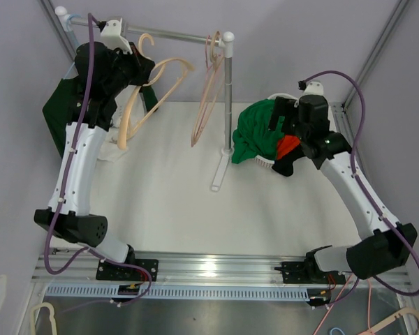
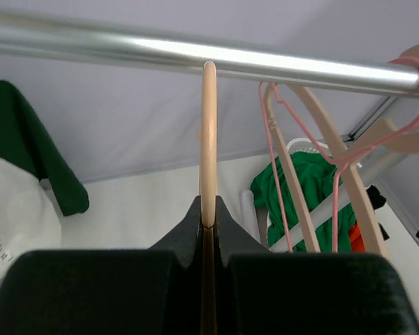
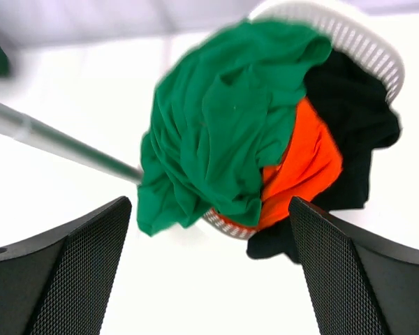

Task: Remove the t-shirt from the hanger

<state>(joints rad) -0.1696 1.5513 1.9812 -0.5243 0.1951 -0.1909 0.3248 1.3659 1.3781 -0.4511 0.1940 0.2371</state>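
Note:
My left gripper (image 1: 141,70) is up at the metal rail (image 1: 174,33), shut on the hook of a bare beige hanger (image 1: 136,105). In the left wrist view the hook (image 2: 208,139) stands in front of the rail (image 2: 195,56) and runs down between my closed fingers (image 2: 188,234). A bright green t-shirt (image 1: 255,132) lies bunched on top of a white basket (image 3: 349,42) at the right, also in the right wrist view (image 3: 223,118). My right gripper (image 3: 209,272) is open and empty, just in front of that pile.
A dark green garment (image 1: 59,105) and a white one (image 2: 14,223) hang at the far left behind my left arm. More beige and pink hangers (image 1: 208,91) hang near the rack's post (image 1: 228,105). Orange (image 3: 304,167) and black clothes fill the basket.

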